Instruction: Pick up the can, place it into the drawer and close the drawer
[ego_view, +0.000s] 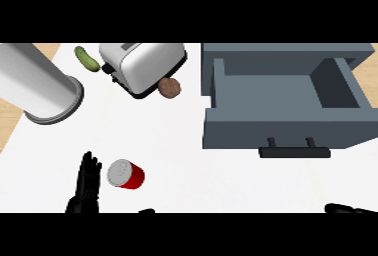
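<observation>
So I'm looking down at my left hand (88, 182), which is coming in at about 7 o'clock in the head view. It's spread flat, fingers straight and pointing to 12, and it isn't wrapping around anything. The can (125, 174) is sitting just beside it at the hand's 3 o'clock, red side and silver top showing, and it looks upright to me. I can't tell whether the fingers are actually touching it. My read is that the hand is lining up alongside the can so the fingers can curl around its side, so the pickup isn't done yet. My right hand (343, 207) is only poking in as a dark sliver at 5 o'clock, so I can't tell what it's doing. The drawer (280, 125) is sitting pulled out and well apart from the can, up at 2 o'clock from it. Its handle (295, 151) is facing 6, which I'm guessing leaves room to drop the can in from above and then push the front to shut it. Farther out at 12 from the can, the toaster (144, 60) is standing with a brown potato (169, 88) right against it. A green pickle (87, 58) is lying at 11 and a big metal cylinder (40, 82) is filling 10. All of that is staying out of the straight path across the white counter (192, 170), so I'm not worrying about bumping it.
</observation>
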